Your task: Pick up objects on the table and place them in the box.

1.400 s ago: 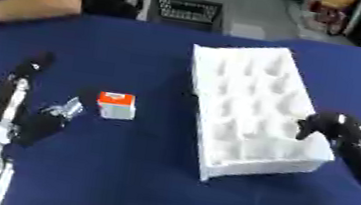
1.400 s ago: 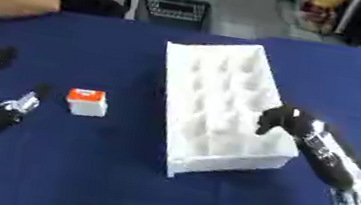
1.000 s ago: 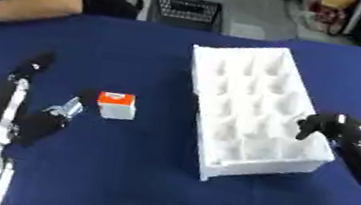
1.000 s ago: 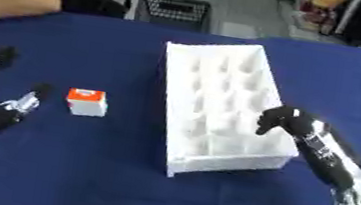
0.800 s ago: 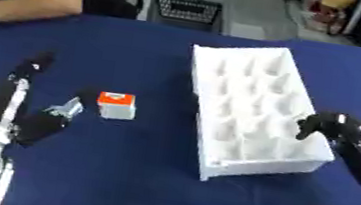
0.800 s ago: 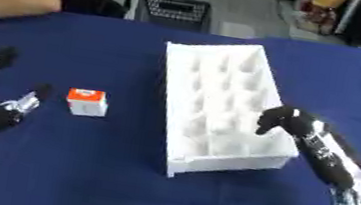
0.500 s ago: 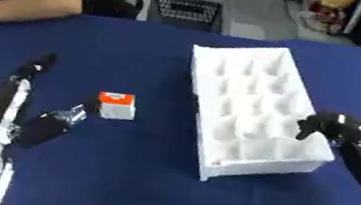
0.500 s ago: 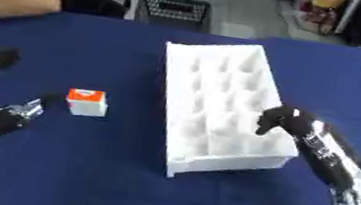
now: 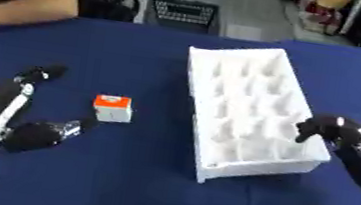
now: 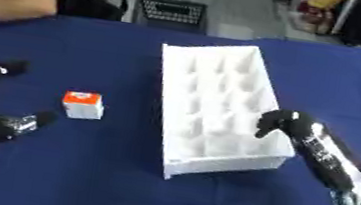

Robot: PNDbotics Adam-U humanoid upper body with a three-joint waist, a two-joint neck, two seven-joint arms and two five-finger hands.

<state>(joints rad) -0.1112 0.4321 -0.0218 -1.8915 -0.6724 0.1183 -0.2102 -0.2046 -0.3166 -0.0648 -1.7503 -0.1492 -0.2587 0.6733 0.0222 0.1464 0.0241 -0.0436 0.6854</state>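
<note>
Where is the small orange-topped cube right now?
The cube sits on the blue table, left of the white box and just beyond the left hand.

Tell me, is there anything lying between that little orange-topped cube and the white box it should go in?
Nothing visible. Only bare blue cloth lies between the cube and the box. The left hand sits just below-left of the cube, also with nothing between. The right hand rests at the box's right side, out of that path.

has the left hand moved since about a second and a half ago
Yes. The left hand has turned a little, staying close to the small white and orange cube, which has stayed in place beside the white box.
</note>
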